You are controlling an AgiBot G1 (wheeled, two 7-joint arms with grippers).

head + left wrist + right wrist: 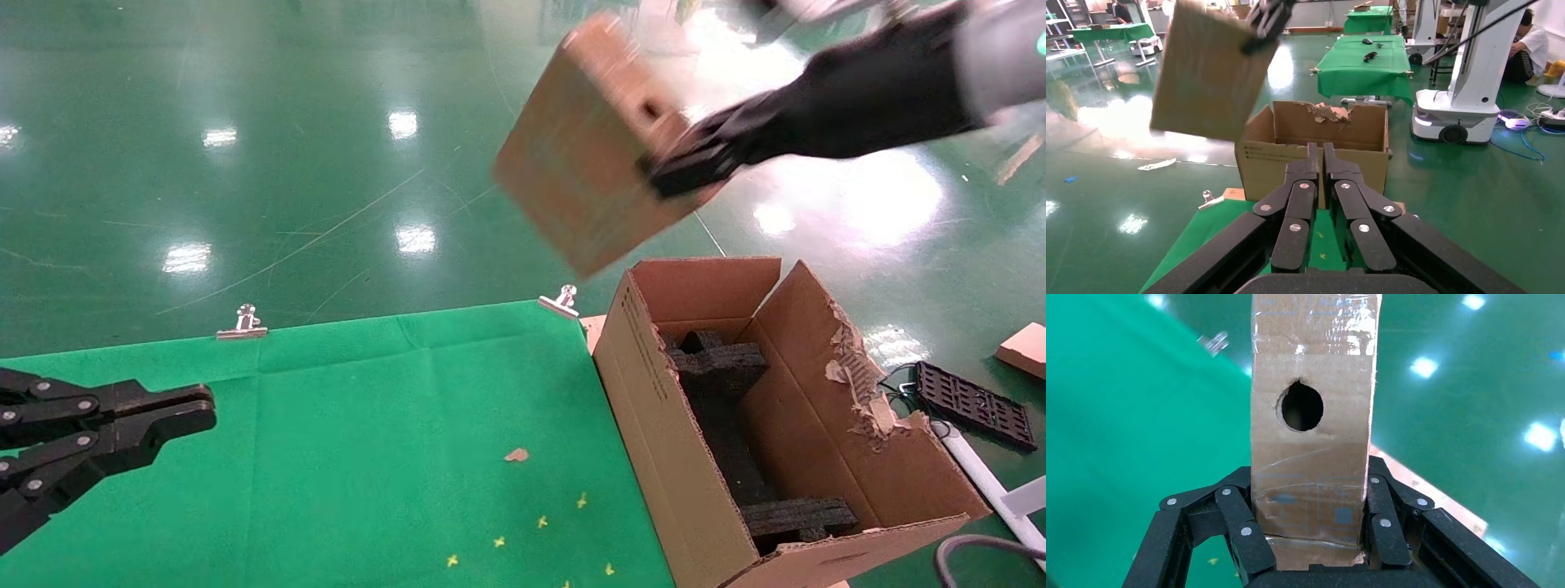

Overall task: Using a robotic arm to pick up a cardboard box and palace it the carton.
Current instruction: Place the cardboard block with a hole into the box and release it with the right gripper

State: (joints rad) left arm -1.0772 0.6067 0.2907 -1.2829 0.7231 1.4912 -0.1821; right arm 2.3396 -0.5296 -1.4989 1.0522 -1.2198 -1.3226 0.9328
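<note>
You see a brown taped box [576, 155] in the black right claw [682, 167], a brown carton [703, 482] with black foam [723, 371], and a green bench [368, 457] marked with yellow crosses [541, 521] at 6 o'clock.

The scene is brightly lit from overhead. The glossy green floor [245, 163] mirrors the ceiling lamps as scattered white spots, and a large blown-out glare patch spreads behind the right hand [686, 167]. The cardboard box [584, 155] and that hand are smeared by motion blur in the head view and the left wrist view, while the carton [695, 457] and the tabletop [368, 457] stay sharp. Shadows are soft; the carton's interior is dark. In the right wrist view the box's tape glints.
</note>
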